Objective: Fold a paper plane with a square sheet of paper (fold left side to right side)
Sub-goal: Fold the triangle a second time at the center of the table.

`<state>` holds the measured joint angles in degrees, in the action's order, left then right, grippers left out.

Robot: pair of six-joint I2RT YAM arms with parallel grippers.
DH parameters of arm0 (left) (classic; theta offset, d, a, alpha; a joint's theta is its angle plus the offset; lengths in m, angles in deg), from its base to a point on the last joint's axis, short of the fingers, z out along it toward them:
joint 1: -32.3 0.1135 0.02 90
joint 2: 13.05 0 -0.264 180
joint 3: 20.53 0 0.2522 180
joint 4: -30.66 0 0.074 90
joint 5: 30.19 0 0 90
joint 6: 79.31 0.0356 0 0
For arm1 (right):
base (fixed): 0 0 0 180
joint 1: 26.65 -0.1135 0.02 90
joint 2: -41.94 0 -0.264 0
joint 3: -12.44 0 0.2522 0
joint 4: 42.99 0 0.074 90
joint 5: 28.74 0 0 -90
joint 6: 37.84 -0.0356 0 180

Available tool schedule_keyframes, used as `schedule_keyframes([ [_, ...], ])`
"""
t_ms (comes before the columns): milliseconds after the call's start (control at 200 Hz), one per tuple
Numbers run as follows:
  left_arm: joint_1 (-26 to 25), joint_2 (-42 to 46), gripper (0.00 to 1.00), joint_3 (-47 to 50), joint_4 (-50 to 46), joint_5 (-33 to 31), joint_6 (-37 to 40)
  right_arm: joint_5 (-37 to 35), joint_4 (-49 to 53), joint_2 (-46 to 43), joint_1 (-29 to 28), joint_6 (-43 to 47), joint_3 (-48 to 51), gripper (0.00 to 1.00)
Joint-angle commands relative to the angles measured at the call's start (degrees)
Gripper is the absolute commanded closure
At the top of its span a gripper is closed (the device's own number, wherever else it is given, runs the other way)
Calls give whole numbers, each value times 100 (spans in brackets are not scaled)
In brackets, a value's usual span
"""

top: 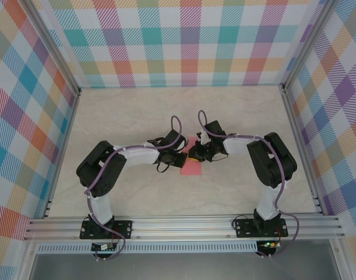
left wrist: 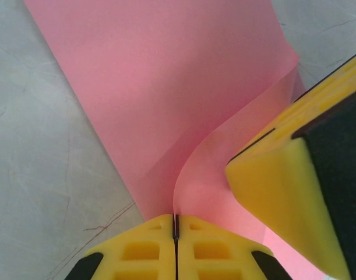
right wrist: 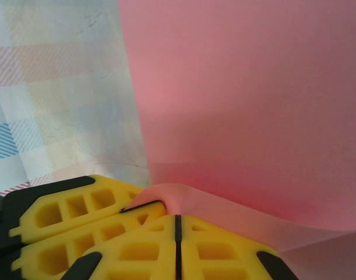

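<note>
The thin salmon-pink square sheet of paper sat mid-way across the pale marbled table, one edge curled upward. The left gripper was closed tight on that edge and the right gripper, shut, pressed on the folded-over flap, probably so the side would carry over evenly.

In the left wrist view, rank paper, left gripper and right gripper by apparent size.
1. paper, largest
2. right gripper, next
3. left gripper, smallest, though both grippers are cut off at the frame edge
</note>
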<state>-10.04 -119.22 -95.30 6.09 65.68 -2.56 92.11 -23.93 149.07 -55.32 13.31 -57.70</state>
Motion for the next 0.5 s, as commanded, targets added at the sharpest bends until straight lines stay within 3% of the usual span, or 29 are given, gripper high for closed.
schedule_keyframes([
  [0, -58, -220, 94, -80, -281, -86, 113, -172, 299, 31, -60, 250, -119, 91],
  [365, -74, -202, 93, -98, -315, -107, 118, -488, 642, 27, -60, 465, -127, 91],
  [500, -73, -117, 86, -95, -345, -121, 102, -602, 748, 89, -60, 505, -114, 91],
])
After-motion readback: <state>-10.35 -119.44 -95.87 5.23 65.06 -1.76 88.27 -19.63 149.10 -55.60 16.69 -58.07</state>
